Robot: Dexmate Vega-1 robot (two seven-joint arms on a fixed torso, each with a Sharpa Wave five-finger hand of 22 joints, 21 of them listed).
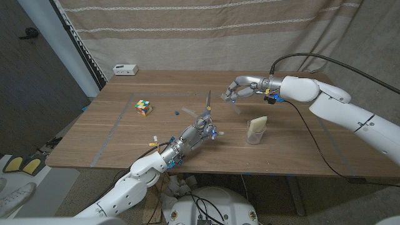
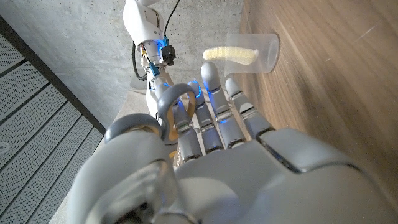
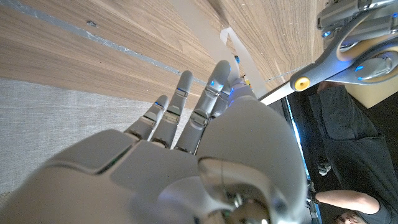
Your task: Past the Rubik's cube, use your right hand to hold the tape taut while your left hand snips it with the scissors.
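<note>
The left hand (image 1: 199, 132) is gripping the scissors (image 1: 207, 107), blades pointing up over the worktop (image 1: 125, 134). The right hand (image 1: 242, 87) is hovering just beyond, its fingers (image 1: 232, 92) pinching a tape (image 1: 236, 107) strip hanging toward the blades. The cube (image 1: 144, 107) is sitting to the left, a plastic cup (image 1: 255, 130) to the right, neither one obstructing.

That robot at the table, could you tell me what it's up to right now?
It is set up to cut tape. The left hand holds the scissors with the blades pointing up. The right hand is raised over the table's far side, pinching a strip of tape that hangs from it. The blades are not on the strip yet. The Rubik's cube and a clear cup sit untouched.
</note>
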